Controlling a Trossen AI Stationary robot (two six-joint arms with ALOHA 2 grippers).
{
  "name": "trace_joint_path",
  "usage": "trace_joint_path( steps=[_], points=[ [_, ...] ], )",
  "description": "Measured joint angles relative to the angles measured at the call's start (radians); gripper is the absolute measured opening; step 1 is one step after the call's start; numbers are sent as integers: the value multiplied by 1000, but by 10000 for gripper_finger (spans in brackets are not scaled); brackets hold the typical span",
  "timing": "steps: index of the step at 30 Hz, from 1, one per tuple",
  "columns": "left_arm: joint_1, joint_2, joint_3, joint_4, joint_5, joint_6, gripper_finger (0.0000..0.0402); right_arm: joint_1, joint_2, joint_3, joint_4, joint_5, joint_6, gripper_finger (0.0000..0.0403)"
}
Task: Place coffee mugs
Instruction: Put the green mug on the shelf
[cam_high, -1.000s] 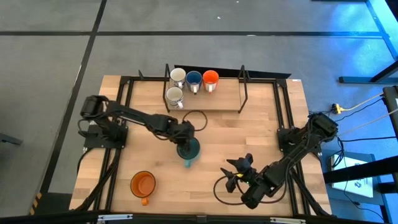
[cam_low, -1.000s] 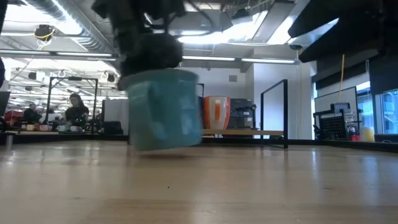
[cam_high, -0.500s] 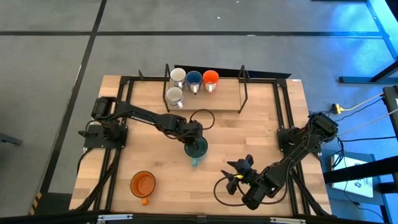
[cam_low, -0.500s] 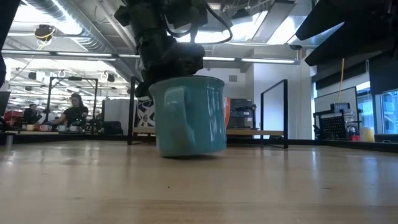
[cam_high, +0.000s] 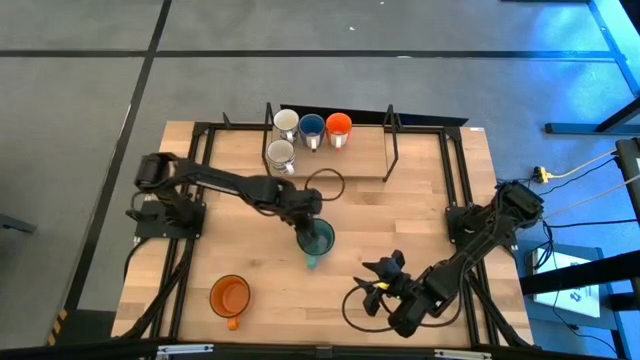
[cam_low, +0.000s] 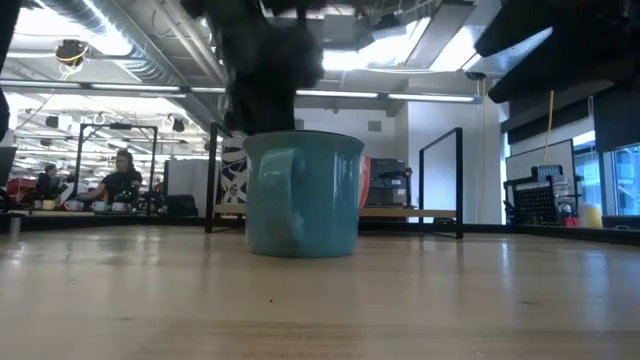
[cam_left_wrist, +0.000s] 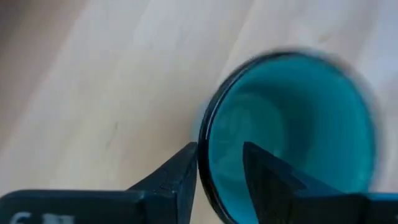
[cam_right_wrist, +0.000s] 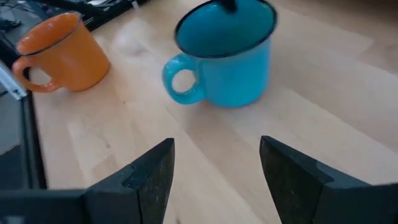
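The teal coffee mug (cam_high: 317, 240) stands upright on its base mid-table, also seen in the low view (cam_low: 300, 195), its handle toward the near edge. My left gripper (cam_left_wrist: 221, 155) hovers over its far-left rim (cam_left_wrist: 204, 149), open, with one finger outside the wall and one inside. My right gripper (cam_right_wrist: 217, 162) waits open near the table's near right, facing the teal mug (cam_right_wrist: 227, 59). An orange mug (cam_high: 230, 296) stands at the near left. Two white mugs (cam_high: 286, 122), a dark blue mug (cam_high: 312, 126) and an orange mug (cam_high: 339, 125) stand on the rack.
The wooden rack (cam_high: 350, 160) with its black wire ends stands at the table's far edge, its right third bare. A black frame (cam_high: 455, 180) runs along the table's sides. Cables loop near my right arm (cam_high: 470, 245).
My left gripper has carried the teal mug toward the table's right edge. The mug hung tilted just above the wood; now it stands flat and upright on the table.
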Motion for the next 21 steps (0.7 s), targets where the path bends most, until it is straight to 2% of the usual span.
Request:
trace_joint_path(
  steps=[6, 11, 17, 21],
  points=[
    [-22, -207, 2, -70, -17, 71, 125, -62, -1, 0, 107, -71, -164, 220],
    [-81, -323, -29, -201, -166, 70, 125, -154, 4, 1, 136, -170, -264, 220],
    [-137, -330, -174, -193, -241, -66, 125, -248, 17, 2, 134, -209, -338, 220],
    [-161, -277, -257, -87, -285, -138, 125, -286, 44, 2, 143, -238, -399, 220]
  ],
)
